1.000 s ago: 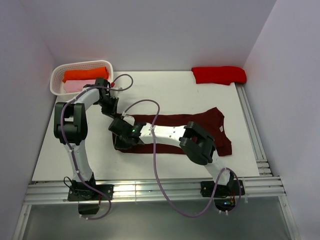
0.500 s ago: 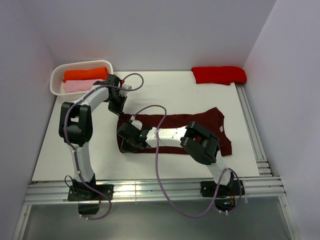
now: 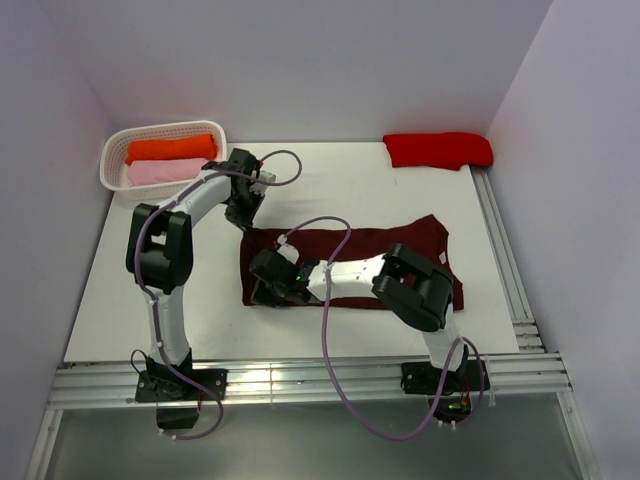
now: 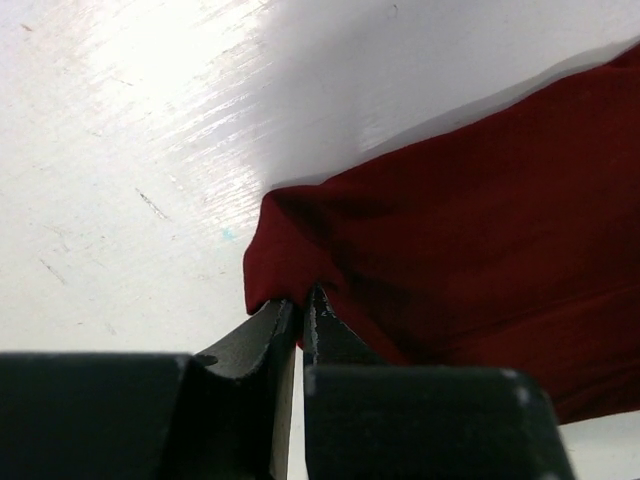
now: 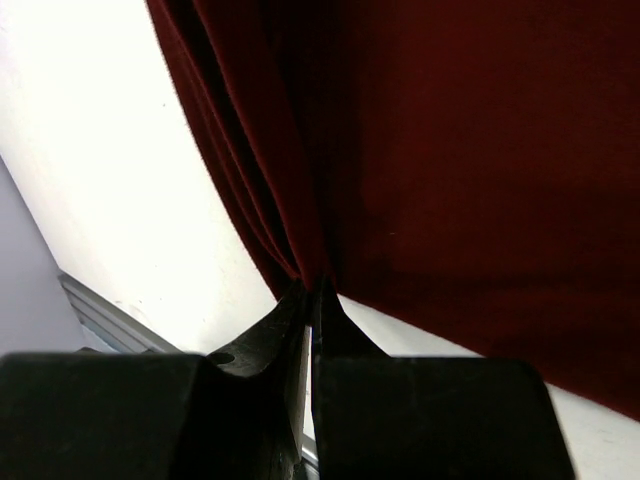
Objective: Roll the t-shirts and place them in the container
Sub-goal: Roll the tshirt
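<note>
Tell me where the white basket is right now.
In the top view the white basket sits at the far left corner of the table, holding an orange roll and a pink roll, up-left of the maroon t-shirt.

On the flat white table [image 3: 340,180], across the middle: dark maroon cloth t-shirt [image 3: 390,237], laid flat, hem end to the left, neck end to the right. At its far-left corner, left gripper [image 4: 300,302], pinching the cloth edge; at its near-left corner, right gripper [image 5: 311,291], clamped on the folds there. In the back-left corner, well apart from the shirt, white plastic lattice basket [image 3: 112,150]; inside it, orange rolled cloth [image 3: 170,148] behind pink rolled cloth [image 3: 150,172]. In the back-right corner, red folded cloth [image 3: 438,149].
</note>
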Controlling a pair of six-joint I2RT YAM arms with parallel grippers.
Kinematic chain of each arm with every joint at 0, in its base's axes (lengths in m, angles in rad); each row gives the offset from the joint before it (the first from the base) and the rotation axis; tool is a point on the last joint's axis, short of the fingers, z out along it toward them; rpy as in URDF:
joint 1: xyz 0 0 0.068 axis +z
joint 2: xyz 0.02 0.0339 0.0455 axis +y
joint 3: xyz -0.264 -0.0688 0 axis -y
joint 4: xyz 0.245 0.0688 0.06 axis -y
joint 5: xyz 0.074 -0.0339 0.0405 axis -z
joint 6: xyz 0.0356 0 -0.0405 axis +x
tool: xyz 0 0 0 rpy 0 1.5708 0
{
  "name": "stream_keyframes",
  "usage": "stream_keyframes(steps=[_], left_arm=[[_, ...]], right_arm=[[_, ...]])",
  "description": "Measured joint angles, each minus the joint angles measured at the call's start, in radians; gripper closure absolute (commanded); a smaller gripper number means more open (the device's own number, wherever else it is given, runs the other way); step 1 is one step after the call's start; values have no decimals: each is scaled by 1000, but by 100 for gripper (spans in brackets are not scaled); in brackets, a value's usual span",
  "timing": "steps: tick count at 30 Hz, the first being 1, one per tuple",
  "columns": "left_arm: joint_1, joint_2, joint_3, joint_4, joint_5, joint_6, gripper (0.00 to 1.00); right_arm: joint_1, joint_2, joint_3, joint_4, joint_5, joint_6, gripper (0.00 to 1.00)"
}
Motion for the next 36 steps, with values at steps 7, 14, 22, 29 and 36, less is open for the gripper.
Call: stream_keyframes(steps=[7, 14, 22, 29, 36], left_arm=[[-36, 16, 2, 3, -40, 1, 78], [-55, 16, 27, 2, -48, 16, 64], [-60, 16, 84, -24, -39, 33, 48], [-55, 14, 201, -79, 10, 54, 47], [-8, -1, 219, -124, 95, 69, 56]], right_arm=[[-4, -13, -62, 67, 0, 48, 100], [-4, -17, -101, 127, 0, 89, 100], [-5, -26, -150, 193, 1, 135, 100], [-5, -53, -213, 232, 8, 178, 100], [-5, -77, -260, 261, 19, 218, 100]])
